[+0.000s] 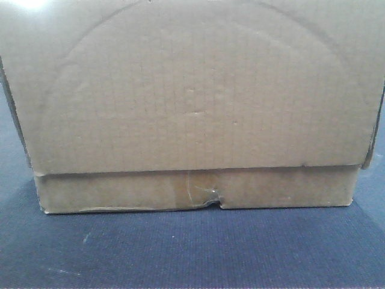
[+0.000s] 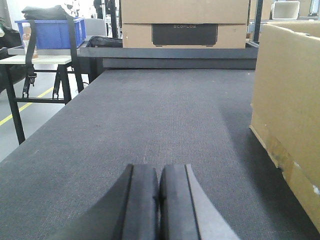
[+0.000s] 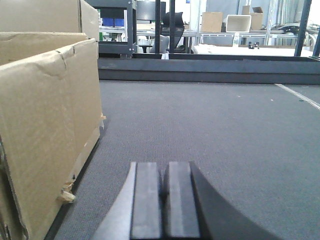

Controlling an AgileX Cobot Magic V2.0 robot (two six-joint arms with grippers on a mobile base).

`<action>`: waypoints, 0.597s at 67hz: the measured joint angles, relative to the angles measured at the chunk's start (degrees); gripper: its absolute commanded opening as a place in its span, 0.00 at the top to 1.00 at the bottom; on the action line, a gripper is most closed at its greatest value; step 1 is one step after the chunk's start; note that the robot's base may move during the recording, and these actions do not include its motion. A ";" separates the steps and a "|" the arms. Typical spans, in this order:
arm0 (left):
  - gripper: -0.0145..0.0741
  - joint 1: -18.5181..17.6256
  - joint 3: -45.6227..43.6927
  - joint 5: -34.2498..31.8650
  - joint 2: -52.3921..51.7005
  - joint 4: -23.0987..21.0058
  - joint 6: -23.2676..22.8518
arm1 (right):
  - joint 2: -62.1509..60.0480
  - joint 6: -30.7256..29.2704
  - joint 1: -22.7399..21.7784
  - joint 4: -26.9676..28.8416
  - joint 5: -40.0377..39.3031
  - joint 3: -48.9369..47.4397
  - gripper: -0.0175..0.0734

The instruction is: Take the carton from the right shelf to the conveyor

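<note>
Both tools sit low over the belt with their pads pressed together and nothing between them: the left tool [image 2: 159, 200] has the carton [image 2: 287, 110] off to its right, the right tool [image 3: 162, 200] has the same carton [image 3: 47, 125] off to its left; neither touches it.

Largest thing near the carton is the conveyor [image 1: 192, 253], the dark ribbed surface it rests on, stretching well past the carton on every side; beyond the carton, at the belt's far end, runs a dark frame rail [image 2: 170, 52], and behind that stands another brown box with a dark panel [image 2: 185, 25]; off to the left of the carton, past the belt edge, a blue bin [image 2: 52, 31] sits on a stand, and what it holds I cannot make out. Smaller still, on the carton's front: the narrow flap strip [image 1: 192, 191] with crinkled tape and a torn notch [image 1: 215, 201].

As I judge it, the job looks nearly finished; the carton is down on the belt and let go; only backing the arms away seems left; shelves are in sight past the belt's far end.
</note>
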 measured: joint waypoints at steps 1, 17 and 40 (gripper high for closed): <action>0.82 0.00 0.00 0.00 0.00 0.00 0.00 | 0.00 0.00 0.00 0.00 0.00 0.00 0.88; 0.82 0.00 0.00 0.00 0.00 0.00 0.00 | 0.00 0.00 0.00 0.00 0.00 0.00 0.88; 0.82 0.00 0.00 0.00 0.00 0.00 0.00 | 0.00 0.00 0.00 0.00 0.00 0.00 0.88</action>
